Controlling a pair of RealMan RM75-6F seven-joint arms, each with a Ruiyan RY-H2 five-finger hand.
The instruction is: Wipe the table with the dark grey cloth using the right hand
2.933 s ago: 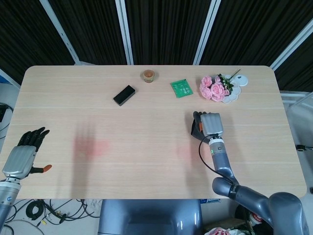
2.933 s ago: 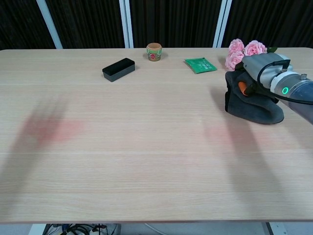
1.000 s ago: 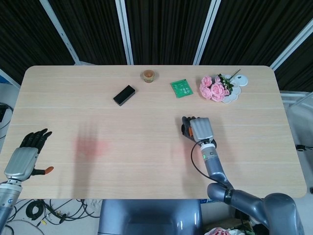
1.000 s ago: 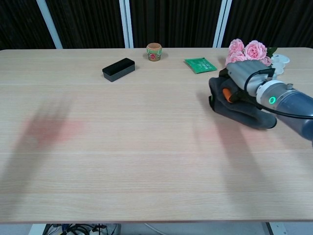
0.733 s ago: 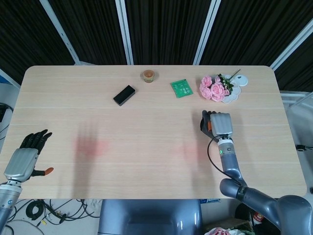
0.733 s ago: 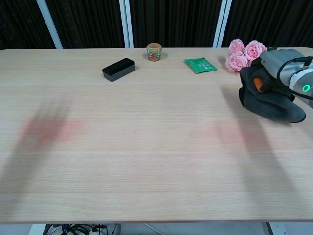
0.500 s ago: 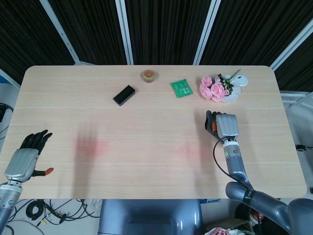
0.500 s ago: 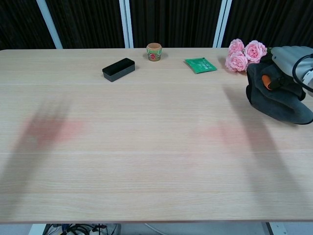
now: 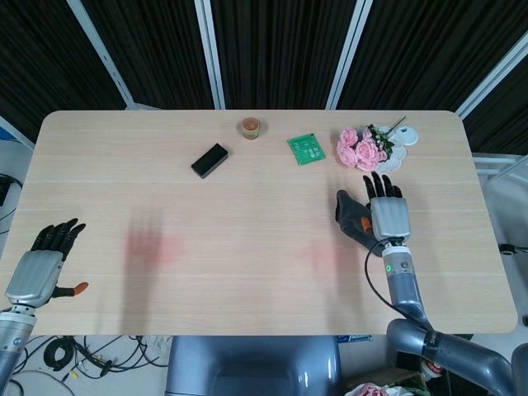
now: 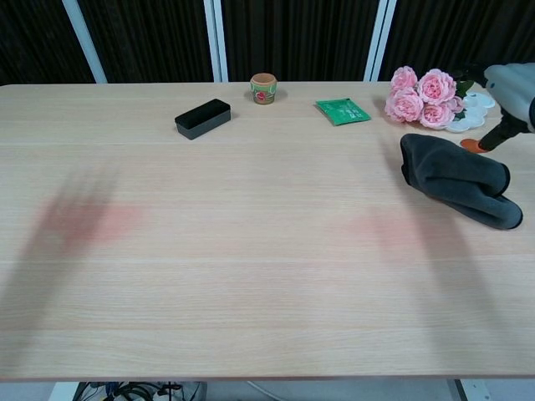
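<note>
The dark grey cloth (image 9: 351, 218) (image 10: 458, 180) lies crumpled on the light wooden table (image 9: 247, 239), right of centre. My right hand (image 9: 387, 214) (image 10: 510, 93) is just to its right and slightly above it, with fingers spread and nothing in its grasp. In the chest view only part of this hand shows at the right edge, and its orange-tipped thumb hangs close to the cloth's far end. My left hand (image 9: 37, 268) hovers open over the table's near left edge, seen only in the head view.
Along the far side stand a black box (image 9: 209, 160) (image 10: 202, 118), a small cup (image 9: 250, 127) (image 10: 263, 88), a green card (image 9: 306, 148) (image 10: 342, 110) and pink flowers (image 9: 360, 149) (image 10: 422, 94) on white discs (image 9: 402, 140).
My right hand slid the cloth left, then back right, then let go of it and lifted away with fingers spread. The cloth now lies free. My left hand barely moved.
</note>
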